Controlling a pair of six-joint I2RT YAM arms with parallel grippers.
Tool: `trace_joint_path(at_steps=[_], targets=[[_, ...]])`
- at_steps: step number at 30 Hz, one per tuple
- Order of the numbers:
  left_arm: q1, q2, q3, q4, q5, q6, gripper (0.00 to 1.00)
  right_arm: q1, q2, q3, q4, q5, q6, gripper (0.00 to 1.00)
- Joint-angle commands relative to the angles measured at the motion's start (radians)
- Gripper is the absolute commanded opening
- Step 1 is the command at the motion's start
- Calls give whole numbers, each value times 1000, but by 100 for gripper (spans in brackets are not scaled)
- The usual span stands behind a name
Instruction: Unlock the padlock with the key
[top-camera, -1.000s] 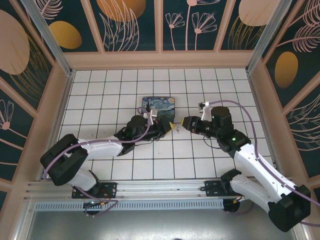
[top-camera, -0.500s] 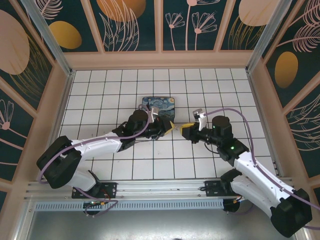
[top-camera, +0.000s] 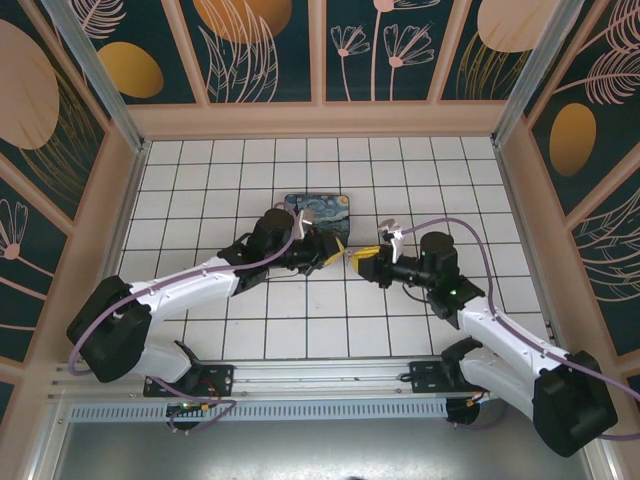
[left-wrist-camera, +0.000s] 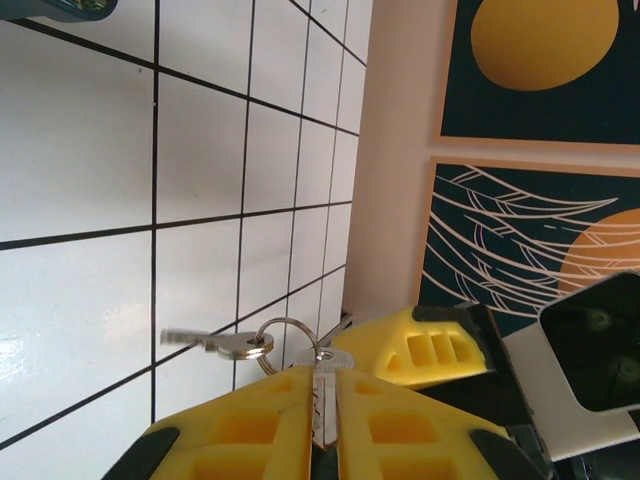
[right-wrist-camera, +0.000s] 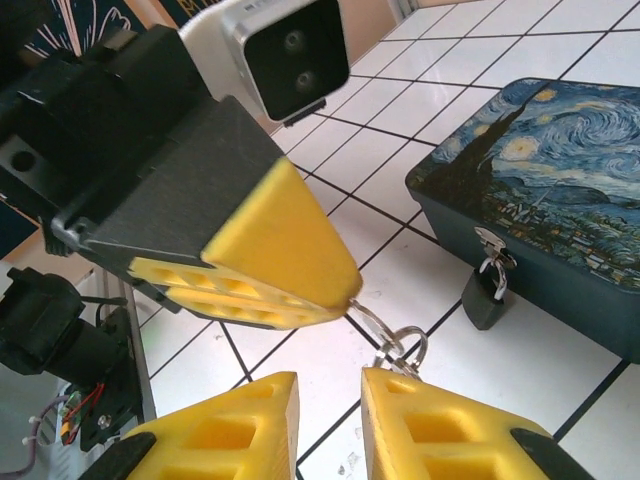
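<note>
Left gripper (left-wrist-camera: 322, 385) is clamped shut on the key (left-wrist-camera: 236, 345). One key is pinched between its yellow tips, and the ring and a spare dangle off the end. The right gripper (right-wrist-camera: 330, 382) is just to its right, nose to nose, fingers a little apart and holding nothing, with the ring right by the gap. The padlock (right-wrist-camera: 485, 297) hangs on the near side of the painted box (right-wrist-camera: 560, 180), just beyond them.

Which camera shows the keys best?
The left wrist view: the keys are close up, one pinched in the left gripper, another dangling beside it. The right wrist view catches just a bit of them below that gripper's tip. From the top they are too tiny to make out.
</note>
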Motion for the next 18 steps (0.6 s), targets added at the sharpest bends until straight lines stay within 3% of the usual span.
trace_joint_path(at_steps=[1, 18], targets=[[6, -20, 26, -31, 23, 18, 15, -19, 23, 20, 66, -56, -32, 24], [6, -2, 36, -28, 65, 18, 14, -62, 145, 130, -59, -123, -179, 27]])
